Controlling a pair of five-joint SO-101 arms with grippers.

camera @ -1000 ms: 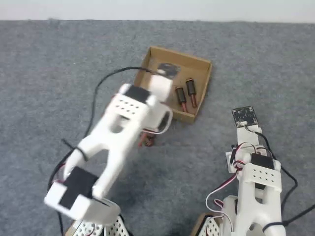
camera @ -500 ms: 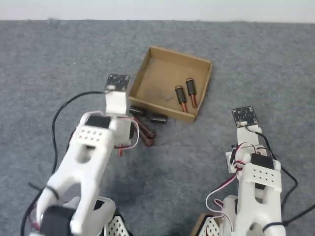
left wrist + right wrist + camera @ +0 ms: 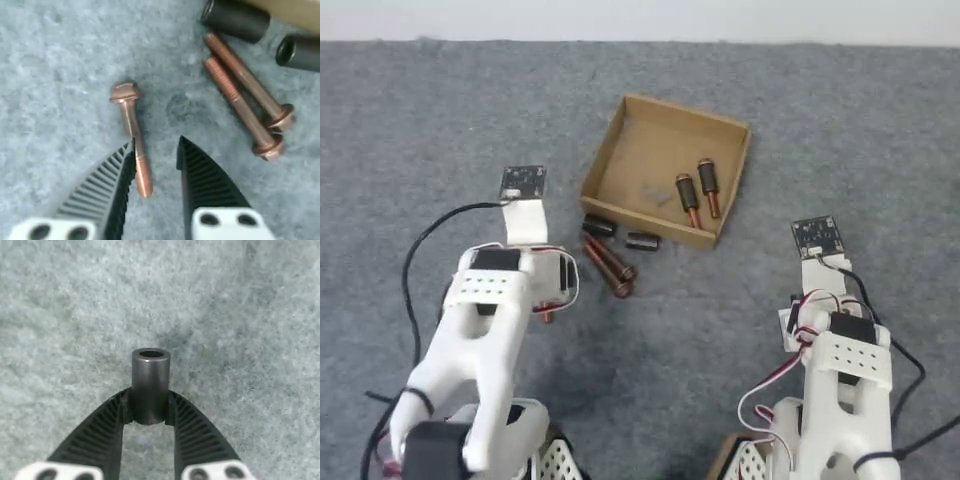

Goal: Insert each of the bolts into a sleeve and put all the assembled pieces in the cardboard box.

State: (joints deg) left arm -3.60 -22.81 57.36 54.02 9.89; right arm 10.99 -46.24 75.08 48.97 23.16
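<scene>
The cardboard box [image 3: 642, 160] holds two bolts fitted in sleeves [image 3: 698, 193]. Just outside its near wall lie two black sleeves [image 3: 599, 226] [image 3: 235, 18] and two copper bolts [image 3: 610, 268] [image 3: 247, 97]. A third bolt [image 3: 131, 127] lies alone on the carpet, and my left gripper [image 3: 156, 143] hangs open above it, one fingertip beside its shank. In the high view that bolt [image 3: 549, 314] peeks out from under the left arm. My right gripper [image 3: 150, 400] is shut on an upright black sleeve [image 3: 150, 382], held over bare carpet to the right of the box.
Grey carpet [image 3: 420, 130] covers the whole table. The right arm [image 3: 835, 340] stands at the near right, the left arm [image 3: 490, 310] at the near left. A pale wall edge runs along the far side.
The left arm has swung back from over the box toward the near left and now hangs over the lone bolt. The right arm has kept still.
</scene>
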